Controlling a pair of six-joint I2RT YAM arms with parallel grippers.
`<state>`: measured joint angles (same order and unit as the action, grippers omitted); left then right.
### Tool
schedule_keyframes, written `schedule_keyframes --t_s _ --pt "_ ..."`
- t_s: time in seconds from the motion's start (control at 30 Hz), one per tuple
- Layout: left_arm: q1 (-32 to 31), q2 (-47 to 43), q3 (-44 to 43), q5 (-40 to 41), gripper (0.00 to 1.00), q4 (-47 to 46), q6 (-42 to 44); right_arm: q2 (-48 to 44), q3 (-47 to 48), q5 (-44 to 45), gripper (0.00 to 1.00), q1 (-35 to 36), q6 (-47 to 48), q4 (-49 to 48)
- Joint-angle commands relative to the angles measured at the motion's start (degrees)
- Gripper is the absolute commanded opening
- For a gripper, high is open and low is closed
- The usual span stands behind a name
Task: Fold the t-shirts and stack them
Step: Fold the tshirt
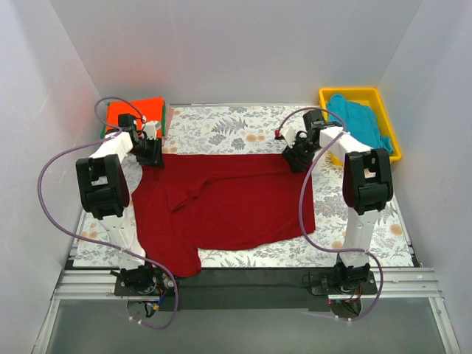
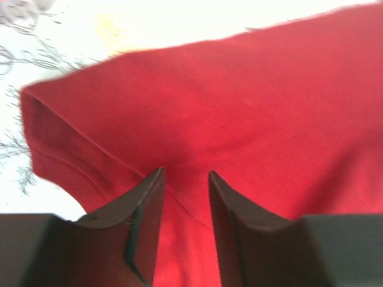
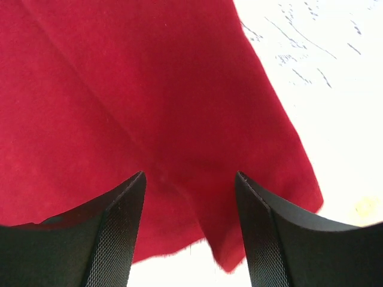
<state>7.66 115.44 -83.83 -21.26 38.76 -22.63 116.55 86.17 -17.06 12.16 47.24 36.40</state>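
Note:
A dark red t-shirt [image 1: 228, 203] lies spread on the floral table, partly folded, with one sleeve hanging toward the near edge. My left gripper [image 1: 151, 153] is open over the shirt's far left corner; in the left wrist view [image 2: 185, 176] its fingers straddle red cloth [image 2: 239, 113]. My right gripper [image 1: 297, 158] is open over the shirt's far right corner; in the right wrist view [image 3: 190, 176] the cloth's corner [image 3: 179, 107] lies between its fingers. A folded orange-red shirt [image 1: 136, 112] tops a stack at the far left. A teal shirt [image 1: 361, 122] lies in the yellow bin.
The yellow bin [image 1: 387, 110] stands at the far right by the wall. The stack at the far left shows green and pink edges [image 1: 168, 118]. White walls enclose the table on three sides. A black rail [image 1: 243, 279] runs along the near edge.

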Motion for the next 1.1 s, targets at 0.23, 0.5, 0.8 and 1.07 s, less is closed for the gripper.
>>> schedule_keyframes --t_s 0.23,0.5,0.8,1.07 --pt "-12.73 -20.33 8.41 -8.72 0.41 5.54 4.53 -8.36 1.63 1.33 0.67 -6.62 -0.74 6.92" --pt "-21.45 -19.99 13.87 -1.61 0.43 1.06 1.19 -2.39 7.08 -4.56 0.65 -10.4 -14.7 9.83" --pt "-23.83 -17.79 14.66 -0.37 0.45 -0.53 0.84 2.44 7.7 -11.76 0.68 -13.22 -18.85 9.74" --pt "-23.83 -17.18 15.19 0.42 0.45 -1.32 0.92 4.65 11.73 -19.41 0.51 -13.31 -21.4 9.83"
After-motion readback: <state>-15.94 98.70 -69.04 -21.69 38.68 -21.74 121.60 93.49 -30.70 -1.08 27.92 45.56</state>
